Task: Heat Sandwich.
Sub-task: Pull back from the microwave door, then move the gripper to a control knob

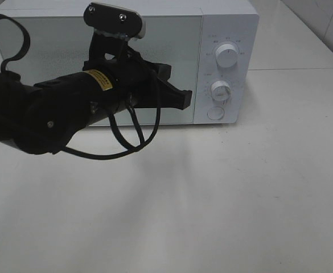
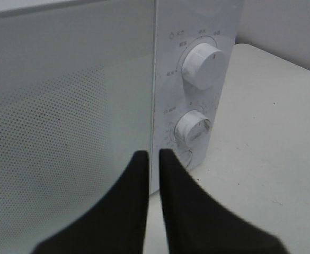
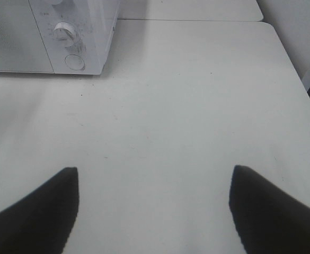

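The sandwich is out of view. A white microwave (image 1: 229, 23) stands at the back of the table with its glass door (image 1: 52, 45) closed. My left gripper (image 1: 184, 101) hovers in front of the door's right edge, beside the control panel. In the left wrist view its fingers (image 2: 150, 154) stand barely apart, with a thin slit and nothing between them, close to the door seam (image 2: 156, 79). My right gripper (image 3: 155, 170) is wide open over bare table, well away from the microwave (image 3: 91, 58) and empty.
The control panel carries an upper knob (image 1: 227, 57), a lower knob (image 1: 220, 90) and a round button (image 1: 215, 113). The white table (image 1: 240, 199) stretches in front and to the right. A cable loop (image 1: 126, 142) hangs under the left arm.
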`<action>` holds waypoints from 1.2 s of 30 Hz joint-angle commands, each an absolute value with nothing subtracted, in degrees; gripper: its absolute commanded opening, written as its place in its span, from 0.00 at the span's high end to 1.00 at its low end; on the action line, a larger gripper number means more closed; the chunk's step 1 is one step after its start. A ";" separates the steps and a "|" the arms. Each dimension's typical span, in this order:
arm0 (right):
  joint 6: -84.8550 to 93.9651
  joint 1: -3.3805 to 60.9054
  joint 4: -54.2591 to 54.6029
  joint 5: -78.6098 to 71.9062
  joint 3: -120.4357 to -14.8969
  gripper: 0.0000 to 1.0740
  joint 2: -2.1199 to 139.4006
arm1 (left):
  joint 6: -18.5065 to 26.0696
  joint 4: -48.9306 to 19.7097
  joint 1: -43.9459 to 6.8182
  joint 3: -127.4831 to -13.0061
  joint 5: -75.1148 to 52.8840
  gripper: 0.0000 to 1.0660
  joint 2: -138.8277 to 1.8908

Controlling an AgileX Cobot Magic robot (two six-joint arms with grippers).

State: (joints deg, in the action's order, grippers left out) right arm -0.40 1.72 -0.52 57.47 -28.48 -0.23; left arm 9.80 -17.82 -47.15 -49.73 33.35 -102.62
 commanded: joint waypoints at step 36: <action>-0.86 1.26 -0.46 57.07 -28.48 0.29 -1.83 | 9.05 -18.85 -22.00 -42.17 -35.24 0.10 -69.39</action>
